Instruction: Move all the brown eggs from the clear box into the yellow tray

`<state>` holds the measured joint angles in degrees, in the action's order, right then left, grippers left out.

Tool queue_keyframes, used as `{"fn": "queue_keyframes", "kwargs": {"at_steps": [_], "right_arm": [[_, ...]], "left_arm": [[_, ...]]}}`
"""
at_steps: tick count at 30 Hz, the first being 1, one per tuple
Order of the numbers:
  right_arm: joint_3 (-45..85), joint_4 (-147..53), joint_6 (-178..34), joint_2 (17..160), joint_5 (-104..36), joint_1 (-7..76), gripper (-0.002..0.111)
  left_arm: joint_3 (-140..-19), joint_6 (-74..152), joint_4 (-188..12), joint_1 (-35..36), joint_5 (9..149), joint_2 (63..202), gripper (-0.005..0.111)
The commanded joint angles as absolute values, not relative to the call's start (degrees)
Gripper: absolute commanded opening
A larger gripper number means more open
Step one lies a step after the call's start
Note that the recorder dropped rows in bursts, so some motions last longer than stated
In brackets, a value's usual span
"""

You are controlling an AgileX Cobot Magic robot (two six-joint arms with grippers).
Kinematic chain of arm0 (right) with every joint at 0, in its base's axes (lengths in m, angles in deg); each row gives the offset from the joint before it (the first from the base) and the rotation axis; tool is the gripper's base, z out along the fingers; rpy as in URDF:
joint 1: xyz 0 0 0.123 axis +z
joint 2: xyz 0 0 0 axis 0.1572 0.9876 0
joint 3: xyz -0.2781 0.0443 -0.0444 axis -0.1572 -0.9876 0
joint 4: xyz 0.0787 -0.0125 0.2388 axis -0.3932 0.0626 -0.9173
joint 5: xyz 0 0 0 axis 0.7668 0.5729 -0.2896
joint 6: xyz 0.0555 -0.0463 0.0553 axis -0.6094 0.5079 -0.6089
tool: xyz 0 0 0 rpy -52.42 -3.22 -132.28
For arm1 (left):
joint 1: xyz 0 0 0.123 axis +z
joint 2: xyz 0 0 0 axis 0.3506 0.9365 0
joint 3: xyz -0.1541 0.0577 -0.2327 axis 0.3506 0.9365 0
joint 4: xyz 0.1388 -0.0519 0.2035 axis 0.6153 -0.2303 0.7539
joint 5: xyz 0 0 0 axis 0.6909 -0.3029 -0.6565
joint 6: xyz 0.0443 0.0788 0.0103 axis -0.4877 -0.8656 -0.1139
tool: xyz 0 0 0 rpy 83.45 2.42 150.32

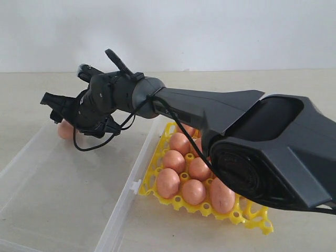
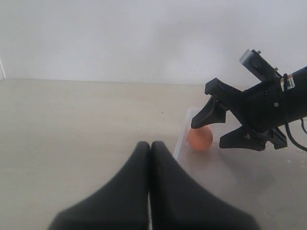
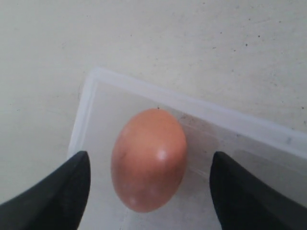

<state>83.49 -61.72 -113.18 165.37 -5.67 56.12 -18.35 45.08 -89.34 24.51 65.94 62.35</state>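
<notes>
The right fingers (image 3: 57, 196) stand spread wide on either side of one egg (image 3: 148, 158), with a gap on each side, grasping nothing. That egg lies in a corner of the box (image 3: 201, 108). The left fingers (image 2: 139, 191) are pressed together, empty, above the tabletop (image 2: 72, 124). Just beside the box, the tray (image 1: 262, 224) holds several eggs (image 1: 168, 182), partly hidden by the arm (image 1: 210, 107).

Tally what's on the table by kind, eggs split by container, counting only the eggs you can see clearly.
Brown eggs clear in the yellow tray: 6 (the arm hides others)
Brown egg in the clear box: 1
Trays: 1
Boxes: 1
Total: 9
</notes>
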Motion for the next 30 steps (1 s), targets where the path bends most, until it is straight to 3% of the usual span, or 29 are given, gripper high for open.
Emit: {"fn": "queue_keyframes", "kwargs": {"at_steps": [1, 18, 30], "right_arm": [[83.82, -62.70, -111.50, 165.39, -7.03, 55.94, 0.067], [83.82, -64.81, -107.54, 167.32, -9.78, 55.94, 0.067], [83.82, -65.48, -107.01, 167.81, -9.13, 55.94, 0.036]], "left_arm": [[-18.59, 45.05, -89.65, 24.56, 65.95, 62.52, -0.004], [-18.59, 45.05, -89.65, 24.56, 65.95, 62.52, -0.004], [-18.59, 45.05, -89.65, 24.56, 65.95, 62.52, -0.004]]}}
